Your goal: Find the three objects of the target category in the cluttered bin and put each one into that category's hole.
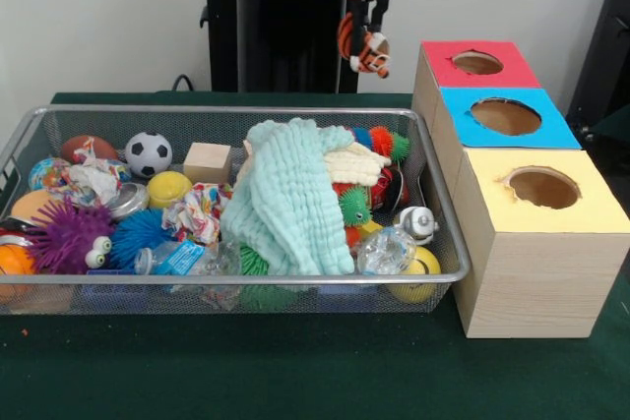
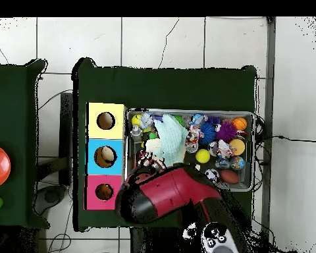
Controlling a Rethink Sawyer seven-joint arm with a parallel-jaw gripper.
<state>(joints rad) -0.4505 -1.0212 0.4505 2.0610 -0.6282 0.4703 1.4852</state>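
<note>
My gripper [image 1: 366, 43] hangs from the red arm at the top of the front view. It is shut on the orange plush tiger with black stripes [image 1: 370, 54] and holds it in the air. It is over the far right corner of the wire-mesh bin [image 1: 246, 110], just left of the red-topped box and its round hole [image 1: 477, 62]. In the overhead view the red arm [image 2: 167, 191] covers the gripper, between the bin [image 2: 254, 151] and the red hole [image 2: 104, 192]. I cannot make out a yellow-orange or a brown plush in the clutter.
The blue-topped hole [image 1: 506, 116] and the yellow-topped hole [image 1: 543, 187] stand in line nearer the camera. The bin holds a pale green cloth [image 1: 285, 199], a soccer ball [image 1: 148, 152], a wooden block [image 1: 207, 161], a purple spiky ball [image 1: 67, 236] and a rope toy [image 1: 197, 213].
</note>
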